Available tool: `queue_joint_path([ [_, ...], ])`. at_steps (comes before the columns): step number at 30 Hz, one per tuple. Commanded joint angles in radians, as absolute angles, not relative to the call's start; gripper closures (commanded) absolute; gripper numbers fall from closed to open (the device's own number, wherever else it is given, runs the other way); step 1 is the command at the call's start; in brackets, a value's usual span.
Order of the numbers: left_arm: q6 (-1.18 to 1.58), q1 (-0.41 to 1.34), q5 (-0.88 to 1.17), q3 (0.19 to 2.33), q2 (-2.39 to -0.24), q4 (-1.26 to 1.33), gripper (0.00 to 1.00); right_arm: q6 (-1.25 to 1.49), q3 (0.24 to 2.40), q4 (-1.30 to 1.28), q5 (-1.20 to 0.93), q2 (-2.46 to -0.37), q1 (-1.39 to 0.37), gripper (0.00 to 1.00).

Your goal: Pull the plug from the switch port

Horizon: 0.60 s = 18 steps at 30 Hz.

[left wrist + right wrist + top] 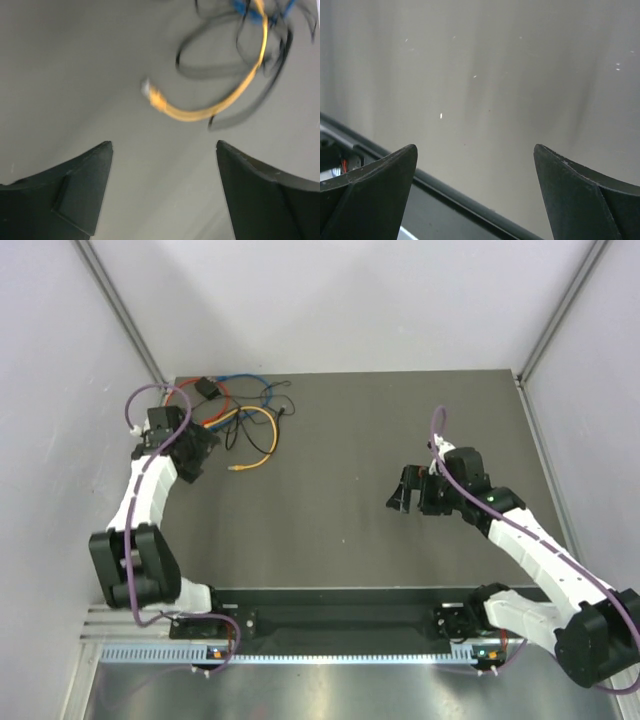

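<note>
My left gripper [200, 456] is open and empty at the back left of the table, next to a tangle of cables. In the left wrist view its jaws [165, 150] stand wide apart over bare table. A yellow cable [220, 102] curves ahead of them, and its plug end [150, 92] lies loose on the table; it also shows in the top view [236, 469]. I cannot make out the flat black switch in any view; it may be hidden under the left gripper. My right gripper [402, 490] is open and empty over the table's right middle, also seen in the right wrist view [475, 152].
Blue, red and black cords [235, 400] lie tangled at the back left, with a small black adapter block [210, 388] among them. The black front rail [445, 192] runs along the near edge. Grey walls enclose the dark table [340, 430].
</note>
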<state>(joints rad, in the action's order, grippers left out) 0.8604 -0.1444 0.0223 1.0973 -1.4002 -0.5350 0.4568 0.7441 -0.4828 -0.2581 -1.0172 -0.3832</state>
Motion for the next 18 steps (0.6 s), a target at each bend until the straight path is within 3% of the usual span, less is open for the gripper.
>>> queue_joint_path([
  [1,0.818,-0.219,0.083,1.241,-1.596,-0.433,0.16,0.376,0.840,-0.532,-0.337,-1.039,-0.377,0.00],
  [4,0.790,-0.242,0.140,1.391,-1.747,-0.463,0.23,0.336,0.880,-0.578,-0.304,-1.043,-0.377,0.00],
  [9,0.847,-0.239,0.157,1.517,-1.864,-0.448,0.27,0.307,0.897,-0.601,-0.247,-1.051,-0.377,0.00],
  [18,0.606,-0.227,-0.070,1.655,-1.954,-0.363,0.34,0.290,0.911,-0.603,-0.210,-1.106,-0.376,0.00],
])
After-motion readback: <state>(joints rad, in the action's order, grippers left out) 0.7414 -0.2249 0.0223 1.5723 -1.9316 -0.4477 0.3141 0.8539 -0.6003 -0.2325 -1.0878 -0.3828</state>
